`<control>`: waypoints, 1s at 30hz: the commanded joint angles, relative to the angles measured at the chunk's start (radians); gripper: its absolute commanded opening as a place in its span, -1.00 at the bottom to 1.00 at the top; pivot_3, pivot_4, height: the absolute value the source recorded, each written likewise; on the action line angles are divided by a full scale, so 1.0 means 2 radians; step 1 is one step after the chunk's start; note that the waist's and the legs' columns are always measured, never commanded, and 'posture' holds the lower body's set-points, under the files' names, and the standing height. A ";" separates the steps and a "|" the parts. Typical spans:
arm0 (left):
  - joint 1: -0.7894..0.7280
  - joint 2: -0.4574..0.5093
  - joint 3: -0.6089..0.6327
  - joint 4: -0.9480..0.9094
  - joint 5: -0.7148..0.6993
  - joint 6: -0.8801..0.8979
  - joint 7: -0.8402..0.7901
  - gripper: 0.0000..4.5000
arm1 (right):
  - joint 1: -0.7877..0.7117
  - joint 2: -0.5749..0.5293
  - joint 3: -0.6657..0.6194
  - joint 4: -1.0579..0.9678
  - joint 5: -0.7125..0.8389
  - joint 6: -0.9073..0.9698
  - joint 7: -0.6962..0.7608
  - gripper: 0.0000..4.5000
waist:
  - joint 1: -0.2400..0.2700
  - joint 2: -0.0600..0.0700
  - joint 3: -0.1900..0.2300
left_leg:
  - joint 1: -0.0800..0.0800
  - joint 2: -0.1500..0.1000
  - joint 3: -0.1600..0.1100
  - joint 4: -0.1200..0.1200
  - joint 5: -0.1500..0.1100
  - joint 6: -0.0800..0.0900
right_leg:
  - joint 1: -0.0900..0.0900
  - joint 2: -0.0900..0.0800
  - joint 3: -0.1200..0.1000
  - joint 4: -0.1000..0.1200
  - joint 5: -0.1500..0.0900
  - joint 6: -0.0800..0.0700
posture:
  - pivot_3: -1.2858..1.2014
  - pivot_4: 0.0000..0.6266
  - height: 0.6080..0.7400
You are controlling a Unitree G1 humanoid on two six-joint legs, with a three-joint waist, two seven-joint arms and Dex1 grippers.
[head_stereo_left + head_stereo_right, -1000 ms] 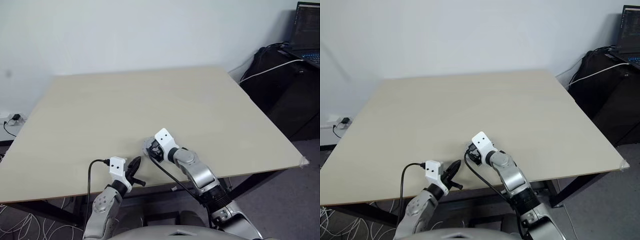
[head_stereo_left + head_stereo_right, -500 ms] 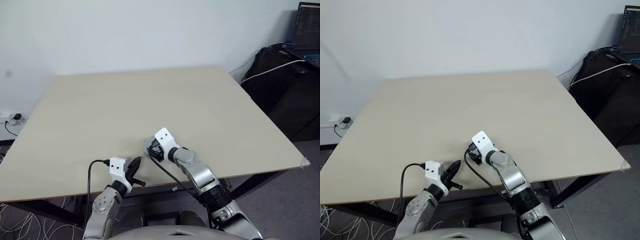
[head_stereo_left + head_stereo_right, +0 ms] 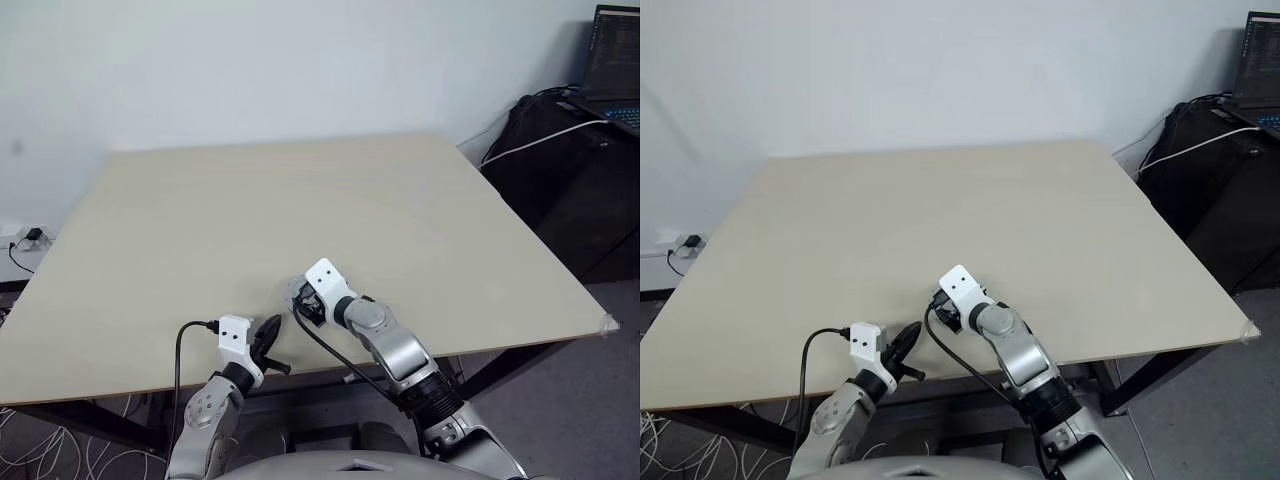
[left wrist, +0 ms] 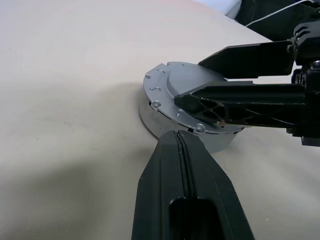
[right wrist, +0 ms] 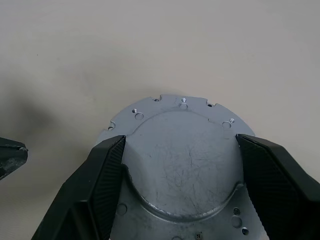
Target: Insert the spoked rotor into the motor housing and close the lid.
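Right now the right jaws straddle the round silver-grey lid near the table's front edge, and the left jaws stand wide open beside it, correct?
Not quite. The left gripper is shut, its jaws pressed together, as the left wrist view shows. The right gripper does straddle the round silver-grey lid near the table's front edge.

The lid (image 5: 183, 165) was a round silver-grey metal cap with a smooth raised dome in its middle and a flat flange around it. The flange had small holes and notches along its edge, and the dome carried fine scratches. It lay dome side up, nearly level, on top of a low round grey body (image 4: 165, 120) that stood on the bench (image 3: 300, 200) near its front edge. What was under the lid could not be seen.
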 commanded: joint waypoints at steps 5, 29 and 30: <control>-0.003 -0.001 0.000 -0.028 -0.005 -0.003 0.002 -1.00 | 0.009 0.008 -0.031 0.037 0.000 0.066 -0.027 0.44 | 0.000 0.000 0.000 | 0.000 0.000 0.000 0.000 0.000 0.000 | 0.000 0.000 0.000 0.000 0.000 0.000 | 0.03 -1.00 1.00; -0.077 -0.006 0.043 -0.036 -0.003 0.071 0.078 -1.00 | 0.012 -0.009 -0.005 0.026 -0.004 0.078 -0.030 0.44 | 0.002 0.000 0.000 | 0.001 0.000 -0.001 -0.002 0.000 0.000 | 0.001 0.000 -0.001 -0.001 0.000 0.000 | 0.03 -1.00 1.00; -0.095 -0.005 0.053 -0.033 -0.008 0.087 0.086 -1.00 | 0.012 -0.009 -0.005 0.026 -0.005 0.077 -0.030 0.44 | 0.002 0.000 0.000 | 0.001 0.000 -0.001 -0.002 0.000 0.000 | 0.001 0.000 -0.001 -0.001 0.000 0.000 | 0.03 -1.00 1.00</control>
